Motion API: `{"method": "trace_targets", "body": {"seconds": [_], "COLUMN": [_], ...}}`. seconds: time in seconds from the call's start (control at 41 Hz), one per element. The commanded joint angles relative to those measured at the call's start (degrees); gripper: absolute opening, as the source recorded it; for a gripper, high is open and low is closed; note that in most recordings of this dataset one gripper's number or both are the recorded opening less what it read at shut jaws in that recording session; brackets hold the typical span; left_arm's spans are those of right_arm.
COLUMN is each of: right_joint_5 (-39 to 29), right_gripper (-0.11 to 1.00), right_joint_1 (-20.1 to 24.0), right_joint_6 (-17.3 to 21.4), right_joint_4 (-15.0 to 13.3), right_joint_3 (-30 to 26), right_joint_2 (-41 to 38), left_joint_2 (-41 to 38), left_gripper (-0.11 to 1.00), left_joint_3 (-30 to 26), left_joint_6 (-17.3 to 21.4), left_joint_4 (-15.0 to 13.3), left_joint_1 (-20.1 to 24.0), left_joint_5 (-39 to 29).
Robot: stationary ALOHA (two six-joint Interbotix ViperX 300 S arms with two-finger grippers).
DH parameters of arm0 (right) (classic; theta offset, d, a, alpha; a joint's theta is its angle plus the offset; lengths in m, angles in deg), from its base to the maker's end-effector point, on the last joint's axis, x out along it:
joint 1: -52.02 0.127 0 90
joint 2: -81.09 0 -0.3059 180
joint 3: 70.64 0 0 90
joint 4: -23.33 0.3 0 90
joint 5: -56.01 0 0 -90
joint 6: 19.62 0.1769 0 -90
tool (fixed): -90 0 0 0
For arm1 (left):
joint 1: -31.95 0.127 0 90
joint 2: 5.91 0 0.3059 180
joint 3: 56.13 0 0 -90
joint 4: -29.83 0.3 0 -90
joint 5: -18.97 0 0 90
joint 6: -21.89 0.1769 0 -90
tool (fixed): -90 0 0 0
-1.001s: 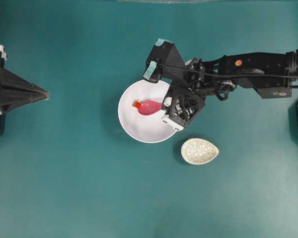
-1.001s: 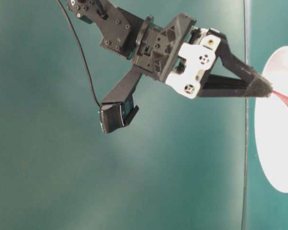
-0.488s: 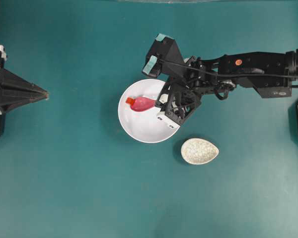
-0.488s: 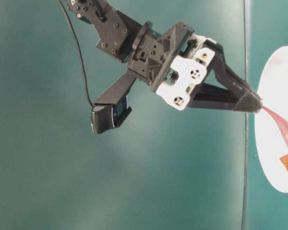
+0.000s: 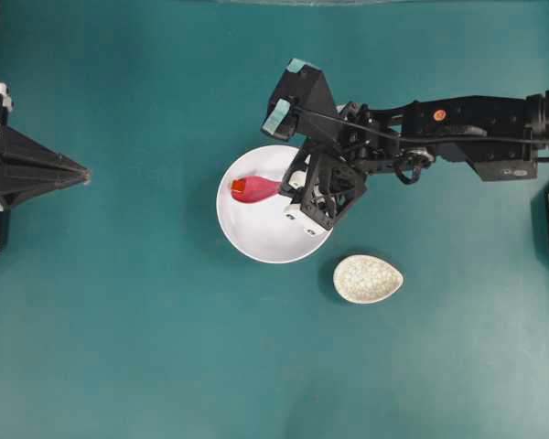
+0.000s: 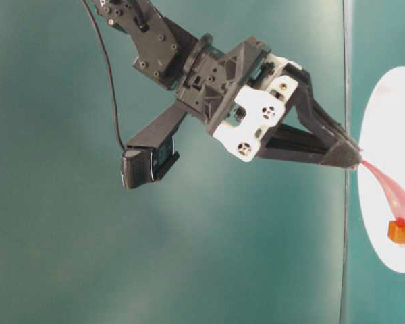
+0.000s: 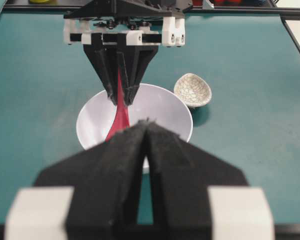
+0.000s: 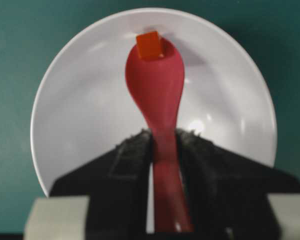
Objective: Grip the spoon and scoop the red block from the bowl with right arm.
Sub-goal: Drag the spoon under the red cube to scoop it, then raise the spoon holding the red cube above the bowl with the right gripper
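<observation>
the right gripper (image 8: 165, 145) clamps the spoon (image 8: 156, 87) handle; the red block (image 8: 148, 45) sits at the scoop's far tip, dead along its long axis (left gripper (image 7: 145, 131) closed, idle).

the red block (image 8: 149, 44) sits at the tip of the spoon (image 8: 156, 85), over the bowl (image 5: 256, 233); a small dish (image 5: 367, 278) lies beside the bowl.

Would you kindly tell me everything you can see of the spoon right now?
The spoon is a glossy pink-red soup spoon, plastic-looking, with an oval scoop and a short straight handle. The right tool is shut on the handle. It slopes down into the white bowl, and the red block sits at the scoop's front tip.
</observation>
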Motion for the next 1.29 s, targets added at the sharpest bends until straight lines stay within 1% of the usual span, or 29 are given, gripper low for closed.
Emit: {"method": "trace_targets", "body": {"seconds": [0.0, 0.195, 0.513, 0.61, 0.732, 0.854, 0.952, 1.123, 1.269], "right_joint_5": [0.88, 5.27, 17.75, 20.65, 23.91, 26.10, 26.54, 26.37, 26.81], "right_gripper": [0.25, 0.25, 0.25, 0.25, 0.25, 0.25, 0.25, 0.25, 0.25], "right_joint_1": [0.35, 0.79, 2.37, 2.81, 3.25, 3.25, 3.25, 3.34, 3.34], "right_joint_6": [0.00, 0.00, -0.88, -0.88, -0.88, -0.88, -0.88, -0.88, -0.88], "right_joint_4": [0.09, 0.09, -0.18, -1.23, -3.52, -5.89, -6.94, -7.03, -7.03], "right_joint_3": [0.00, 3.69, 11.78, 14.68, 18.28, 21.27, 23.20, 25.14, 25.58], "right_joint_2": [2.90, 5.54, 11.34, 13.80, 17.14, 20.13, 22.24, 25.05, 26.19], "left_joint_2": [-0.18, -0.18, -0.09, -0.09, -0.09, -0.18, -0.09, 0.00, 0.00], "left_gripper": [0.01, 0.01, 0.01, 0.01, 0.01, 0.01, 0.01, 0.01, 0.01], "left_joint_3": [-1.32, -1.32, -1.32, -1.32, -1.32, -1.14, -1.32, -1.32, -1.41], "left_joint_6": [-0.09, -0.09, -0.18, -0.18, -0.18, -0.18, -0.18, 0.00, -0.18], "left_joint_4": [0.09, 0.09, 0.09, 0.09, 0.09, 0.09, 0.09, 0.09, 0.09], "left_joint_1": [0.09, 0.09, 0.09, 0.09, 0.09, 0.09, 0.09, 0.09, 0.09], "left_joint_5": [0.18, 0.09, 0.18, 0.18, 0.18, 0.18, 0.53, 0.62, 0.70]}}
